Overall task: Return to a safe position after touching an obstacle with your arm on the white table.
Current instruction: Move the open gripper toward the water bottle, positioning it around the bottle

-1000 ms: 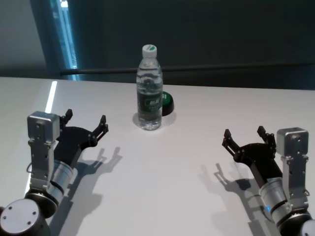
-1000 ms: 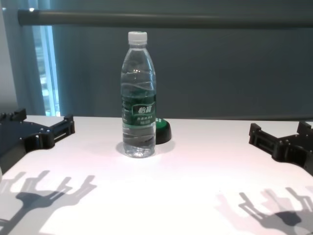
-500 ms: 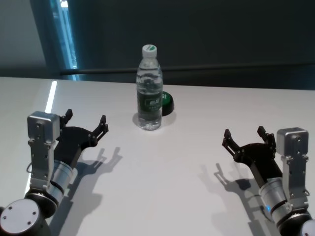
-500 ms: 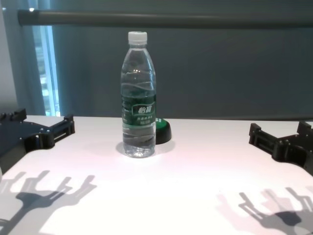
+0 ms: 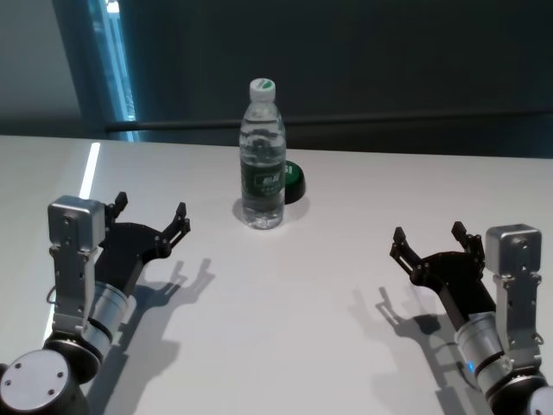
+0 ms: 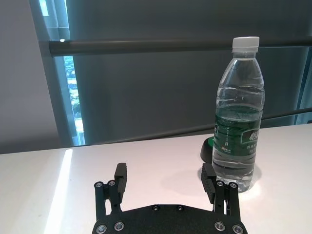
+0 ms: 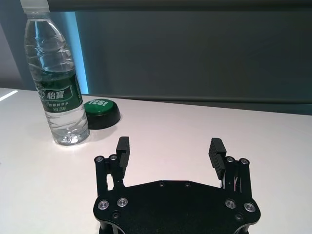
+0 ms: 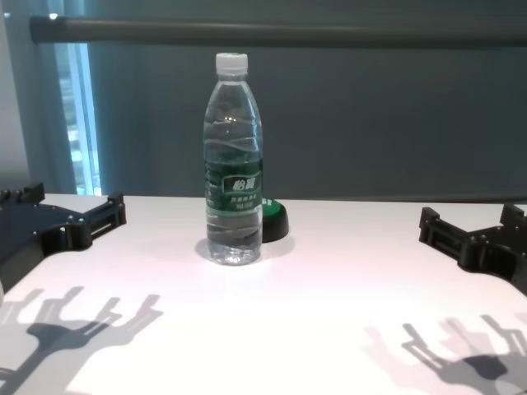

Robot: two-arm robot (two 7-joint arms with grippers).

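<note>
Bottle stands upright, apart from both grippers (fingers spread).

The bottle is clear plastic with a white cap and a dark green label band carrying white characters, and it stands on a plain, slightly glossy white table marked by grey shadows. Behind it, the low round puck is black with a green top bearing white letters. Both the left gripper and the right gripper are matt black, on silver-grey wrist housings.
</note>
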